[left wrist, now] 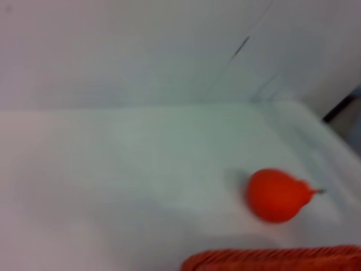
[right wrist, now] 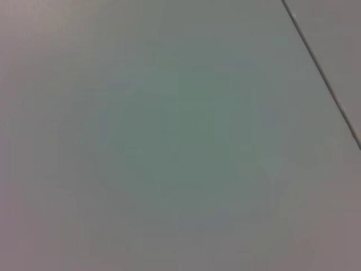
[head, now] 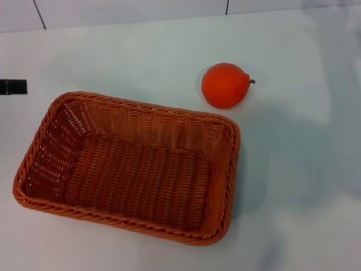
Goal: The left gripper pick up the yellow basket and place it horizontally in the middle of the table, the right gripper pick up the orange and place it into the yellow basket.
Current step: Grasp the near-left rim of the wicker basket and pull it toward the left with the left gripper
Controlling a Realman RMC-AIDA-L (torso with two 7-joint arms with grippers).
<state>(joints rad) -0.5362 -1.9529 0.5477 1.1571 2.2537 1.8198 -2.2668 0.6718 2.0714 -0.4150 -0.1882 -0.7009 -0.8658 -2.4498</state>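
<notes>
The yellow basket (head: 132, 166), an orange-brown woven rectangle, rests on the white table (head: 293, 186) at the centre-left, lying nearly horizontal with a slight tilt, and is empty. The orange (head: 225, 84) sits on the table just beyond the basket's far right corner, apart from it. A slim black tip of my left gripper (head: 12, 86) shows at the left edge, beyond the basket's far left corner and clear of it. In the left wrist view the orange (left wrist: 277, 195) lies past a strip of the basket's rim (left wrist: 271, 261). My right gripper is out of view.
The table's far edge meets a pale wall with dark seams (head: 38, 14). The right wrist view shows only a plain pale surface with one dark seam (right wrist: 321, 73). A soft shadow lies over the table's right side.
</notes>
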